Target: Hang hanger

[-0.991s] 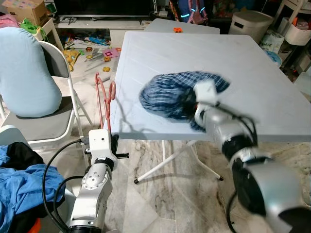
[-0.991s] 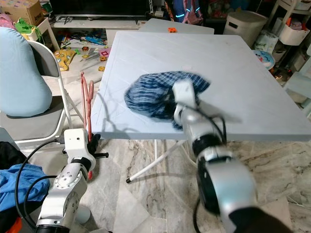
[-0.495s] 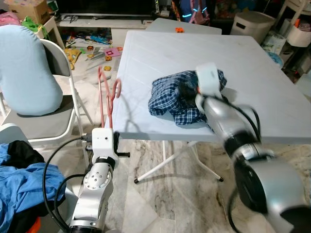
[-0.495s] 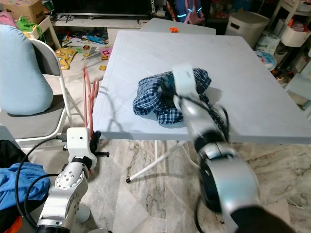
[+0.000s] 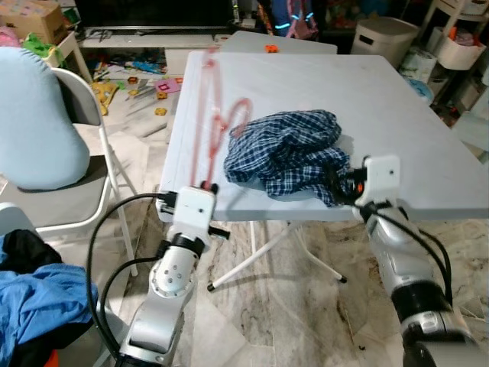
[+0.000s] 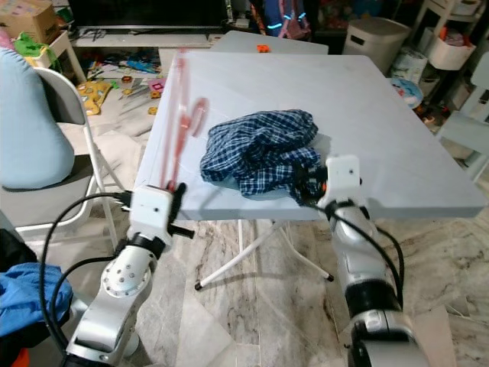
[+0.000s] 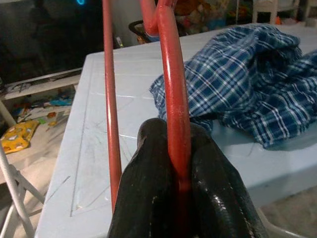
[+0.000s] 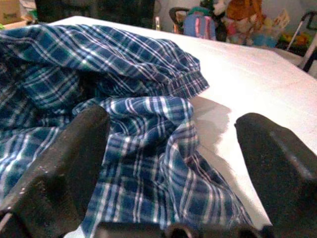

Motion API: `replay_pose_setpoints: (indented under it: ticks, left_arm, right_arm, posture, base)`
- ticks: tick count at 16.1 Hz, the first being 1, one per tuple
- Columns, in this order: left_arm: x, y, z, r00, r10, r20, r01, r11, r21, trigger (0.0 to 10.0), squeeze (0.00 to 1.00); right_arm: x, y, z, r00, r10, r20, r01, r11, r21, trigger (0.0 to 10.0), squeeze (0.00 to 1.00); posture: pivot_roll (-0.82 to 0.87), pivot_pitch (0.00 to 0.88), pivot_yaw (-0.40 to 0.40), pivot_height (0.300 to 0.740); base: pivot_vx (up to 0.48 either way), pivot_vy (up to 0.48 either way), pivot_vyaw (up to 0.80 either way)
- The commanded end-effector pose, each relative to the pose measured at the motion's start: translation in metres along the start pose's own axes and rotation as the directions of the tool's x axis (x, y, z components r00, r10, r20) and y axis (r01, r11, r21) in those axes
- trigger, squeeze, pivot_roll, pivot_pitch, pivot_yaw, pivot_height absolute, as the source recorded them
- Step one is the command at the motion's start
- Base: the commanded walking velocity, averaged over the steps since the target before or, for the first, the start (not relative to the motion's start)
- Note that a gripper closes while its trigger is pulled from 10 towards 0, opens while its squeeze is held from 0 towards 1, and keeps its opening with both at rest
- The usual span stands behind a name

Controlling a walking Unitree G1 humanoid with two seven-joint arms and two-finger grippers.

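Note:
A red hanger (image 5: 205, 115) stands upright and blurred over the table's near left corner. My left gripper (image 5: 203, 186) is shut on its lower bar; in the left wrist view the black fingers (image 7: 148, 163) clamp the hanger (image 7: 171, 74). A crumpled blue plaid shirt (image 5: 286, 149) lies on the pale table (image 5: 390, 99) near its front edge. My right gripper (image 5: 342, 186) is at that front edge, open, its fingers either side of the shirt's (image 8: 124, 89) near fold without closing on it.
A folding chair with a light blue cushion (image 5: 34, 115) stands at the left. Blue clothes (image 5: 38, 306) are heaped at the lower left. Toys (image 5: 137, 76) litter the floor behind. White bins (image 5: 386, 34) stand at the back right. The table's legs (image 5: 260, 260) cross below.
My left gripper has lifted the hanger from beside the table to over its near left corner. My right gripper has drawn back off the shirt to the front edge. The shirt stayed about where it was.

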State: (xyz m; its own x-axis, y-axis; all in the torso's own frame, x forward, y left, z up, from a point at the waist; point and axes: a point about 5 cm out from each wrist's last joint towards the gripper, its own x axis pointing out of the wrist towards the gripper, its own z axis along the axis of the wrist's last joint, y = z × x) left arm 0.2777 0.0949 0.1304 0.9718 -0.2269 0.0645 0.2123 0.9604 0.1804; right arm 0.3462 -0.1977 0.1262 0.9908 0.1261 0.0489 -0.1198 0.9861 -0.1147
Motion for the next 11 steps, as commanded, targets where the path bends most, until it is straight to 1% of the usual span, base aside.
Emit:
replay_pose_setpoints:
  ticks: [1,3,6,9,10,11]
  left_arm:
    - [0.0015,0.0024,0.0006,1.0,-0.005,0.005,0.005,1.0,0.012,10.0,0.0]
    - [0.0033,0.0045,-0.002,1.0,0.004,-0.011,-0.004,1.0,-0.006,10.0,0.0]
    - [0.0056,0.0047,-0.0022,1.0,-0.002,-0.013,0.002,1.0,-0.001,10.0,0.0]
    - [0.0033,0.0034,-0.0048,1.0,-0.014,-0.021,0.014,1.0,0.006,10.0,0.0]
    - [0.0046,0.0047,-0.0059,1.0,-0.014,-0.028,0.014,1.0,0.002,10.0,0.0]
    - [0.0049,0.0047,-0.006,0.999,-0.015,-0.029,0.015,1.0,0.0,10.0,0.0]
  right_arm:
    - [-0.0022,0.0036,0.0054,1.0,0.017,0.022,-0.017,1.0,0.003,10.0,0.0]
    - [-0.0064,0.0053,0.0062,1.0,0.015,0.02,-0.015,1.0,0.011,10.0,0.0]
    - [-0.0084,0.0084,0.0074,1.0,0.016,0.025,-0.016,1.0,0.001,10.0,0.0]
    - [-0.0119,0.0074,0.0067,1.0,0.003,0.013,-0.003,1.0,0.017,10.0,0.0]
    - [-0.0118,0.0086,0.0061,1.0,0.004,0.007,-0.005,0.999,0.047,10.0,0.0]
    - [-0.0117,0.0088,0.0063,1.0,0.005,0.007,-0.005,0.999,0.044,10.0,0.0]
  posture:
    - [0.02,0.042,-0.018,0.74]
    - [0.02,0.036,-0.015,0.74]
    - [0.03,0.031,-0.007,0.74]
    - [0.03,0.031,-0.002,0.74]
    - [0.03,0.03,0.0,0.74]
    - [0.03,0.03,0.0,0.74]
  base:
    - [-0.262,0.0,0.0]
    - [0.0,0.0,0.0]
    - [0.0,0.0,0.0]
    - [-0.313,0.0,0.0]
    - [-0.322,0.0,0.0]
    - [-0.326,0.0,0.0]
